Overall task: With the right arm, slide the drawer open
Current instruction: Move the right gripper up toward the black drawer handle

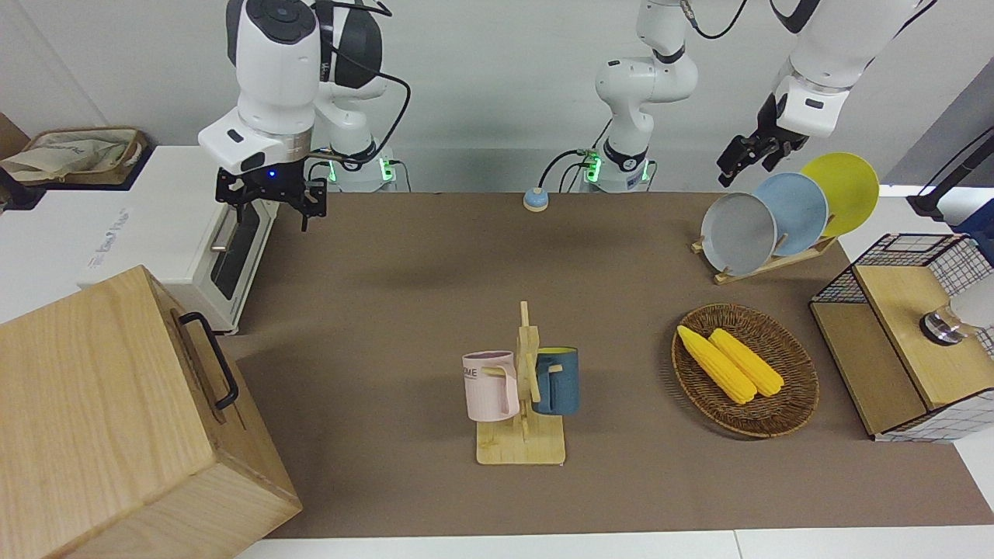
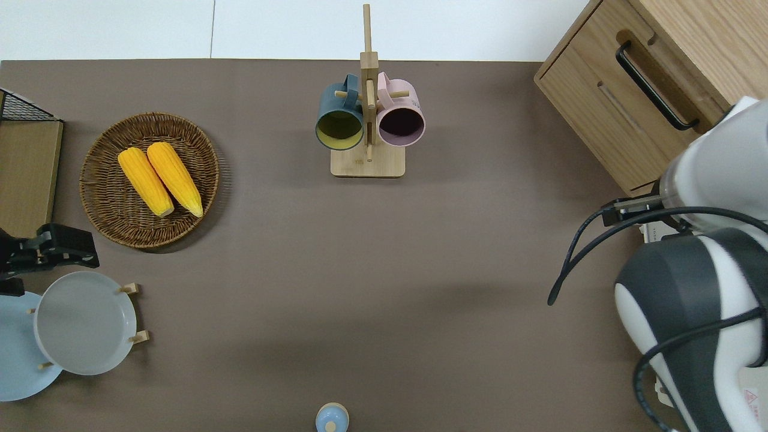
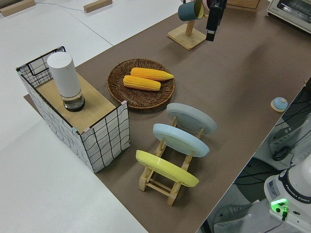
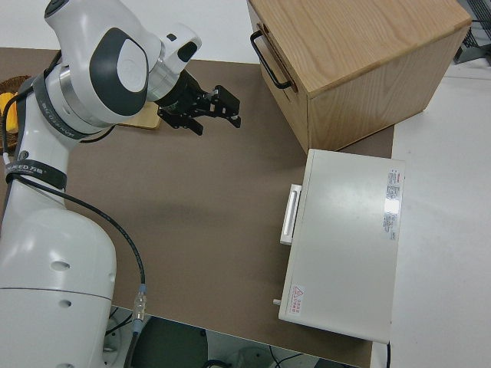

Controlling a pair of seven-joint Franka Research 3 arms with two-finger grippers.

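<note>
I see the wide pale-wood drawer (image 2: pixel 642 96) with its black metal bar handle (image 2: pixel 653 85) fully closed in the large pale wooden cabinet (image 1: pixel 101 419), which sits at the right arm's end of the table (image 2: pixel 420 270), at the edge farthest from the robots. My right arm's black two-finger gripper (image 4: pixel 217 109) hangs in the air with its fingers spread apart and nothing between them. It is well apart from the handle, over bare brown table just off the corner where the cabinet meets the white toaster oven (image 4: pixel 345 245). The oven stands just beside the cabinet, nearer to the robots. The drawer front faces diagonally across the table, and the brown surface in front of it lies open as far as the wooden mug stand (image 2: pixel 367 120) holding a blue mug (image 2: pixel 339 117) and a pink mug (image 2: pixel 401 114). The left arm is parked; its gripper (image 1: pixel 747 155) is open and empty.
</note>
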